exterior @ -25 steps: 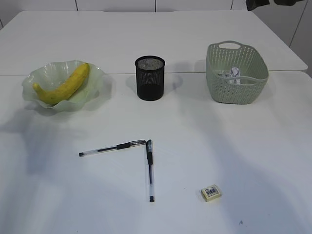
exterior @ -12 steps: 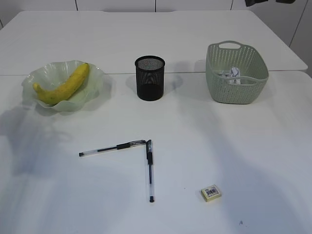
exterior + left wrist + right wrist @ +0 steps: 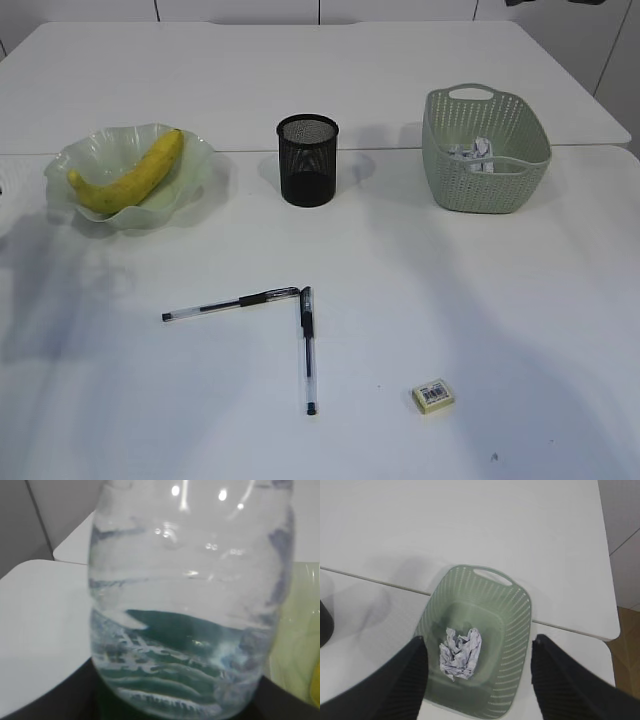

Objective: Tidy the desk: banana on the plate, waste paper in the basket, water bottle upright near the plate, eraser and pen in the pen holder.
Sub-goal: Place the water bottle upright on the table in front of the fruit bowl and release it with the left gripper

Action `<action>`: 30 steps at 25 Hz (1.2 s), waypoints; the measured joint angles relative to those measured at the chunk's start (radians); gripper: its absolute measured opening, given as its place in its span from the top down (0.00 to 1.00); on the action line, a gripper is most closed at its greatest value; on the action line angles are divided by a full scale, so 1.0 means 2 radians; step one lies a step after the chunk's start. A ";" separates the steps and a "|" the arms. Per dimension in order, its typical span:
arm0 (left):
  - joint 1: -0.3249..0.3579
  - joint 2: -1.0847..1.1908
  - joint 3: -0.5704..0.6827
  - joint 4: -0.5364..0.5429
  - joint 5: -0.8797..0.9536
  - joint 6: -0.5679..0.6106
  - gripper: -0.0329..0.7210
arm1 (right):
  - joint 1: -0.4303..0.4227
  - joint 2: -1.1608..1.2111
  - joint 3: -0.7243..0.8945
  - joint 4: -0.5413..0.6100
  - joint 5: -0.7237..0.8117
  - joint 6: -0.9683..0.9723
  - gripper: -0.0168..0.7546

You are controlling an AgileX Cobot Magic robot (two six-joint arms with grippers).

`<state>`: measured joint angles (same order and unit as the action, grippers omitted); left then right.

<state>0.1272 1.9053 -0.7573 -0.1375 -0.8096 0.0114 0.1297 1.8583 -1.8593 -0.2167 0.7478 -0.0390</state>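
The clear water bottle (image 3: 190,595) with its dark green label fills the left wrist view, and my left gripper (image 3: 170,707) is shut on it beside the plate (image 3: 295,645). Neither shows in the exterior view. The banana (image 3: 135,175) lies on the pale green plate (image 3: 200,150). My right gripper (image 3: 479,645) hangs open and empty above the sage basket (image 3: 512,630), where the waste paper (image 3: 461,652) lies. Two pens (image 3: 232,302) (image 3: 307,348) and the eraser (image 3: 433,396) lie on the desk (image 3: 500,320). The black mesh pen holder (image 3: 307,160) stands at the middle back.
The basket (image 3: 500,170) stands at the back right, near a seam where two tabletops meet. A dark bit of the right arm (image 3: 540,3) shows at the top edge of the exterior view. The desk's right edge drops off just beyond the basket.
In the exterior view the dark part of the right arm at the top right has risen almost out of frame. The shadow on the left of the desk has shifted.
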 joint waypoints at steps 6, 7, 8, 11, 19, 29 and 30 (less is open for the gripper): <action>0.000 0.044 0.000 0.012 -0.062 -0.039 0.46 | 0.000 0.000 0.000 -0.006 -0.003 0.000 0.35; 0.000 0.051 -0.001 0.012 -0.072 -0.044 0.46 | 0.000 0.000 0.000 -0.007 -0.002 0.000 0.35; 0.000 0.057 -0.001 0.013 -0.080 -0.049 0.46 | 0.000 0.000 0.000 -0.007 -0.004 0.000 0.35; 0.000 0.075 -0.003 0.017 -0.108 -0.064 0.46 | 0.000 0.000 0.000 -0.008 -0.011 0.000 0.35; 0.000 0.110 -0.004 0.035 -0.138 -0.086 0.46 | 0.000 0.000 0.000 -0.008 -0.031 0.000 0.35; 0.000 0.130 -0.006 0.069 -0.146 -0.087 0.46 | 0.000 0.000 0.000 -0.008 -0.067 0.000 0.35; 0.000 0.131 -0.006 0.069 -0.147 -0.087 0.46 | 0.000 0.000 0.000 -0.008 -0.068 0.000 0.35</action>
<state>0.1272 2.1680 -0.7694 0.0000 -1.1029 -0.1623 0.1297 1.8583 -1.8593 -0.2323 0.6118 -0.0390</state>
